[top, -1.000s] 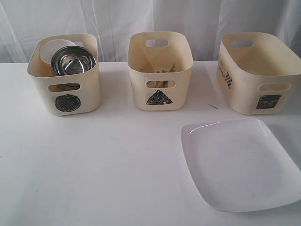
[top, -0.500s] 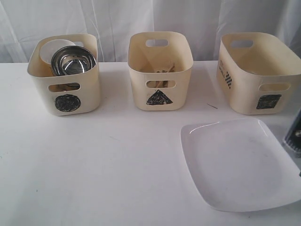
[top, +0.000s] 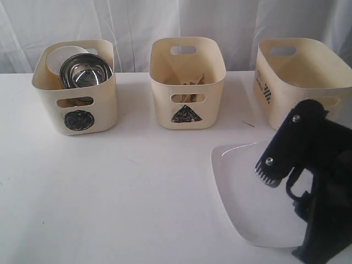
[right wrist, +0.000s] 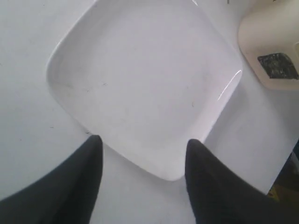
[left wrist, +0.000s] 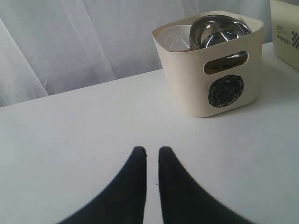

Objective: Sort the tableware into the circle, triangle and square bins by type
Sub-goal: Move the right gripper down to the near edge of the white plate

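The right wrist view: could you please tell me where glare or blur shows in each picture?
Right wrist view: a thin glare streak on the large square white plate, the right gripper soft-edged. Left wrist view: the shiny steel bowl mirrors bright highlights. Exterior view: soft, even light, faint shadows.

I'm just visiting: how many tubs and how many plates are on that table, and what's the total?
Cream tubs: 3
White plate: 1
Total: 4
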Controlling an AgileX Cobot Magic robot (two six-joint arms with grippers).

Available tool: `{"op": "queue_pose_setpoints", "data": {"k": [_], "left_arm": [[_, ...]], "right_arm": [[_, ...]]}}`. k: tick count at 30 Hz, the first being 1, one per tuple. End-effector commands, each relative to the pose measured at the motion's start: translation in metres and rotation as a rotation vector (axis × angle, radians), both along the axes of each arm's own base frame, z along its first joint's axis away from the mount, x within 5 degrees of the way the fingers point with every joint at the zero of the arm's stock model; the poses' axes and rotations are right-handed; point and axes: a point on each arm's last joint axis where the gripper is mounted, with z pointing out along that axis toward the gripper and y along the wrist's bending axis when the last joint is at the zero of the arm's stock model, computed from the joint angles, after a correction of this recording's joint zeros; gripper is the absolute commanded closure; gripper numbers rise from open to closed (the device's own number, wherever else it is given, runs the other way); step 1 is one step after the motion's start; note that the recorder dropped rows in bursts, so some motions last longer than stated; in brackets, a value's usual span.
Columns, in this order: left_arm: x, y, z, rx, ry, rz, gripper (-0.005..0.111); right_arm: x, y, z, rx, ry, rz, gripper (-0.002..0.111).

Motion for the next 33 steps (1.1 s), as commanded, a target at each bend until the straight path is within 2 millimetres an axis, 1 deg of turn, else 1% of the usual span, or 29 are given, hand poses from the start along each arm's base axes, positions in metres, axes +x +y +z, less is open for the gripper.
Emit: {"op": "queue_pose_setpoints", "data": {"k": [1, 2, 3, 6, 7, 8, 10, 12, 15, 18, 33], "left_arm": [[0.000, 0.000, -0.001, -0.001, 0.001, 0.004, 0.090], [0.000, 0.000, -0.001, -0.001, 0.001, 0.004, 0.090], [0.000, 0.000, -0.001, -0.001, 0.001, 0.004, 0.090], [0.000, 0.000, -0.001, -0.001, 0.001, 0.004, 0.090], [0.000, 0.000, -0.001, -0.001, 0.001, 0.004, 0.090], [0.000, 0.000, -0.001, -0.001, 0.001, 0.004, 0.090], [0.000, 0.000, -0.001, -0.001, 0.001, 0.004, 0.090], [0.000, 0.000, -0.001, -0.001, 0.001, 0.004, 0.090], [0.000, 0.000, -0.001, -0.001, 0.001, 0.004, 0.090], [0.000, 0.000, -0.001, -0.001, 0.001, 0.004, 0.090], [0.000, 0.000, -0.001, -0.001, 0.001, 0.004, 0.090]], "right_arm": [[-0.007, 0.022, -0.011, -0.001, 0.044, -0.038, 0.057], [-0.009, 0.029, -0.015, -0.002, 0.061, -0.026, 0.057], [-0.012, 0.040, -0.022, -0.008, 0.088, -0.012, 0.057], [-0.015, 0.058, -0.036, 0.005, 0.117, -0.040, 0.057], [-0.015, 0.066, -0.044, -0.012, 0.129, -0.019, 0.057], [-0.014, 0.070, -0.048, -0.027, 0.132, -0.007, 0.057], [-0.008, 0.082, -0.067, -0.091, 0.151, 0.021, 0.057], [-0.006, 0.090, -0.079, -0.112, 0.169, 0.042, 0.057], [-0.003, 0.095, -0.091, -0.151, 0.180, 0.043, 0.057], [0.003, 0.097, -0.100, -0.202, 0.139, 0.032, 0.057], [0.009, 0.101, -0.123, -0.326, 0.138, 0.052, 0.057]]}}
